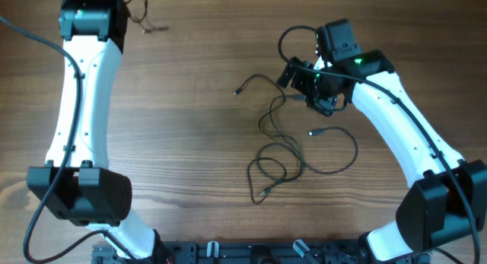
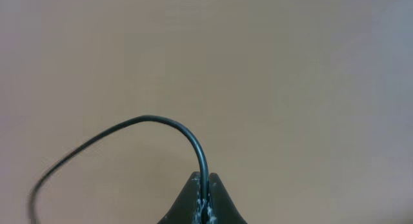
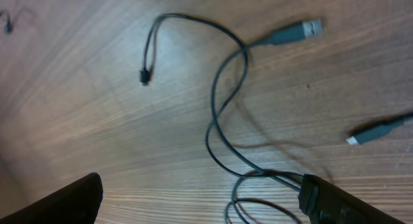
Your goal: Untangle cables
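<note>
My left gripper [image 2: 205, 210] is shut on one thin dark cable [image 2: 150, 119], which arcs up and away to the left. In the overhead view this cable [image 1: 143, 19] hangs in the air above the far left edge of the table beside the left wrist. Two more cables [image 1: 275, 135] lie loosely looped together mid-table, with plug ends [image 1: 237, 90] spread out. My right gripper [image 1: 306, 85] is open just above their far end. In the right wrist view, the open fingers [image 3: 206, 204] straddle the strands [image 3: 216, 121], with a silvery plug [image 3: 308, 29] beyond.
The wooden table [image 1: 190, 142] is bare left of the cables. One cable's loop [image 1: 346, 161] lies close under the right arm [image 1: 411, 135]. The left arm [image 1: 80, 97] runs along the table's left side. A dark rail [image 1: 251, 252] lies at the near edge.
</note>
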{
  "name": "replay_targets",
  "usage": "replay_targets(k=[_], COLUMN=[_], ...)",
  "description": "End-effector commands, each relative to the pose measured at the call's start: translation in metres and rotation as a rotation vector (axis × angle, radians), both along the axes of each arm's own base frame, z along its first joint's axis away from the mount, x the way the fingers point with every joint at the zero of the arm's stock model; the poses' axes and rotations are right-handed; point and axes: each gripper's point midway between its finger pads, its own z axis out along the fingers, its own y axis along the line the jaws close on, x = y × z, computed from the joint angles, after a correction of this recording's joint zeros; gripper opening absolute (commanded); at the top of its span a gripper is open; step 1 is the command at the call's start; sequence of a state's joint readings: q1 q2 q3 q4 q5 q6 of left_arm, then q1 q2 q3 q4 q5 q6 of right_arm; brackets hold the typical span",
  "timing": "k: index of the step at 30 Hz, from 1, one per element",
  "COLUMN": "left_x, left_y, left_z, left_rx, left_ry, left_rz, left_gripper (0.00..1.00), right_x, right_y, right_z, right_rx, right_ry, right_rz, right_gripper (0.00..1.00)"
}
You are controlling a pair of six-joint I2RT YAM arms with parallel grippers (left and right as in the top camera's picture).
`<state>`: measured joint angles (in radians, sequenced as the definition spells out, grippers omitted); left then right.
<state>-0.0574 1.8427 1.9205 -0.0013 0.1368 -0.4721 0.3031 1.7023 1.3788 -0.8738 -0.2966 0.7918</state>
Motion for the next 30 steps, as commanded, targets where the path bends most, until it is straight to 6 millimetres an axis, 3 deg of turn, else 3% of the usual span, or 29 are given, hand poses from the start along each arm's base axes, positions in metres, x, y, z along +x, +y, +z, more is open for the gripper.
replay_targets(k=[1,3,7,12,16,21,26,30], left_x=[-0.013,-0.017,-0.003,0.038,0.067,0.087,0.086,0.072], left_y=[-0.06,-0.079,-0.072,-0.031,0.022,0.113,0.204,0.272], left_z=[0.028,0.034,0.019,-0.042,-0.099,-0.181,-0.242,-0.268], left_rx=[-0.042,-0.045,-0.043,-0.021,0.069,0.072,0.143,0.223], left_ry=[-0.09,-0.127,-0.1,0.017,0.106,0.277,0.376,0.428], left_rz=[-0.175,-0.208,-0.148,-0.067,0.023,0.152,0.295,0.433], left_gripper=[0.04,0.04,0.04,0.04,0.04,0.04,0.04,0.04], right_x=[-0.005,-0.007,-0.012,-0.017,-0.023,-0.033,-0.039,-0.041], right_y=[0.006,0.01,0.017,0.027,0.032,0.031,0.029,0.028], right_z=[-0.007,-0.007,-0.008,-0.008,-0.008,-0.012,-0.013,-0.014], right_rx=[0.017,0.016,0.01,0.006,-0.009,-0.026,-0.034,-0.038], right_ry=[0.034,0.034,0.031,0.027,0.011,0.045,0.07,0.082], right_rz=[-0.002,0.01,0.046,0.086,0.158,0.18,0.18,0.181], right_gripper=[0.99,0.99,0.99,0.99,0.99,0.99,0.99,0.99])
